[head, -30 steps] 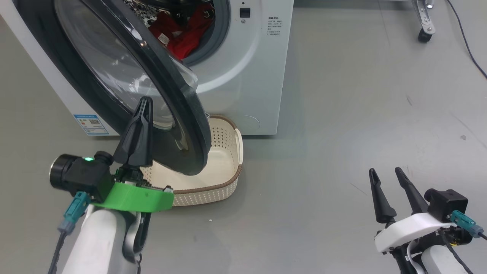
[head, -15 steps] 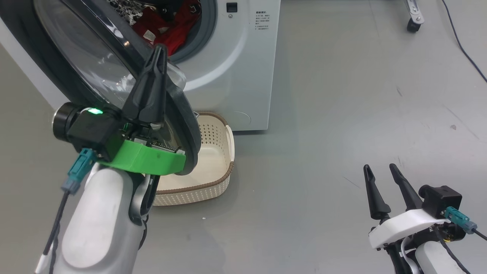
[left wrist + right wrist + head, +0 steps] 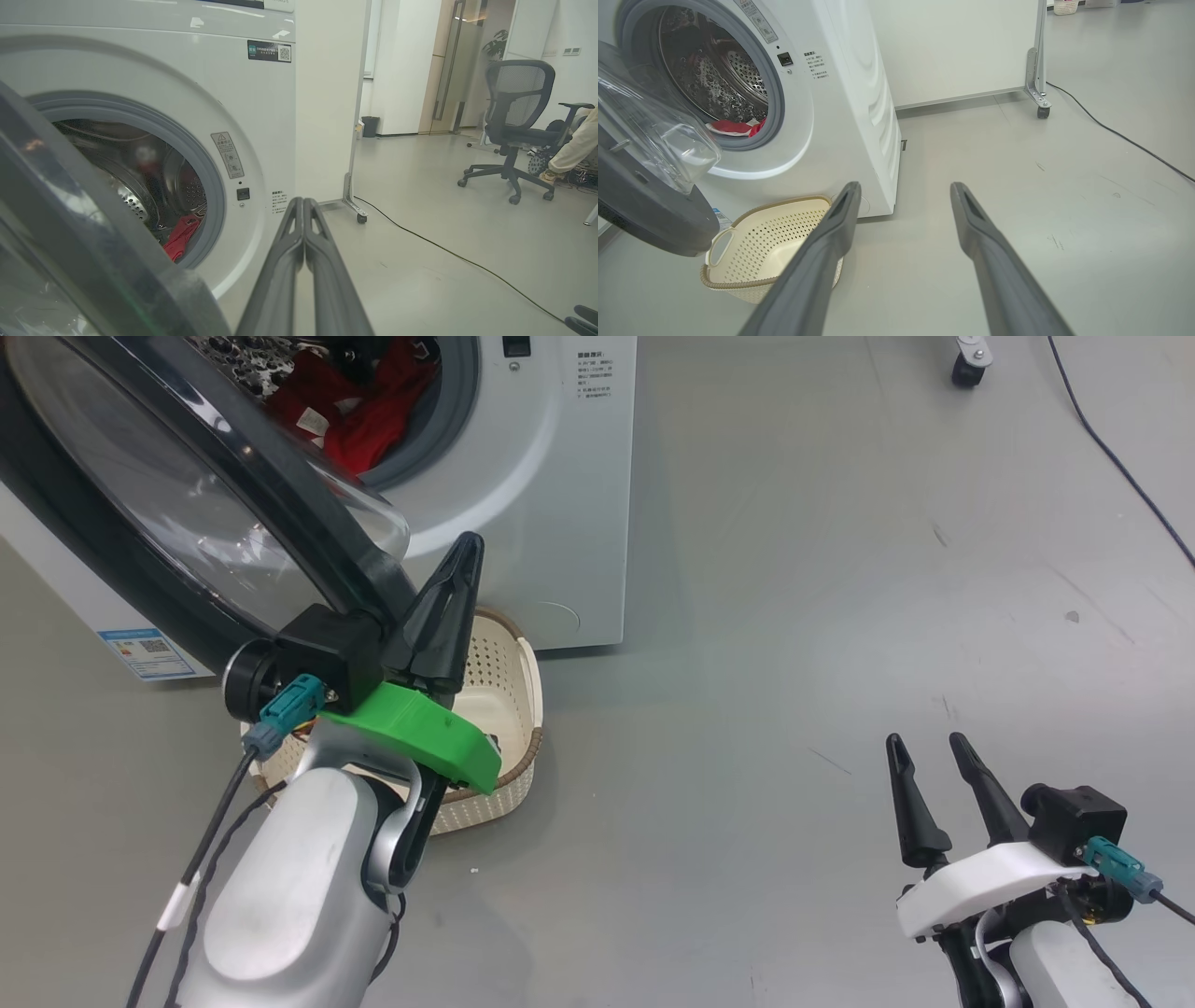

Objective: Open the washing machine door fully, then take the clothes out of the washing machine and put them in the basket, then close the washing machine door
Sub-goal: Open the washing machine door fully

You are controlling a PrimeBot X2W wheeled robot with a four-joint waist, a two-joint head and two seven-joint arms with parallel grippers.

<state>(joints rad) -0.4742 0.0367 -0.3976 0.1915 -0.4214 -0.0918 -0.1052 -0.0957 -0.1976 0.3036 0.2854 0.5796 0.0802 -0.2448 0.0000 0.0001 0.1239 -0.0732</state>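
The white washing machine (image 3: 551,476) stands at the upper left, its round black-rimmed door (image 3: 159,495) swung partway out over the cream basket (image 3: 509,663). Red clothes (image 3: 345,401) lie in the drum. My left gripper (image 3: 467,546) is shut with nothing in it, just right of the door's lower edge and above the basket. The left wrist view looks past the door rim (image 3: 93,242) into the drum, with the fingers (image 3: 303,200) pressed together. My right gripper (image 3: 926,742) stands open at the lower right, empty and far from the machine; its wrist view shows the basket (image 3: 784,204), door (image 3: 644,205) and clothes (image 3: 731,127).
A black cable (image 3: 1111,448) runs across the grey floor at the right, near a castor (image 3: 966,364) of a wheeled white panel (image 3: 1038,93). An office chair (image 3: 514,116) and a person's sleeve (image 3: 574,144) are farther off. Open floor lies between my arms.
The head camera has shifted. My left gripper, still shut, has swung from the door's outer glass to the right, past the door's lower edge and over the basket. The right gripper has stayed put.
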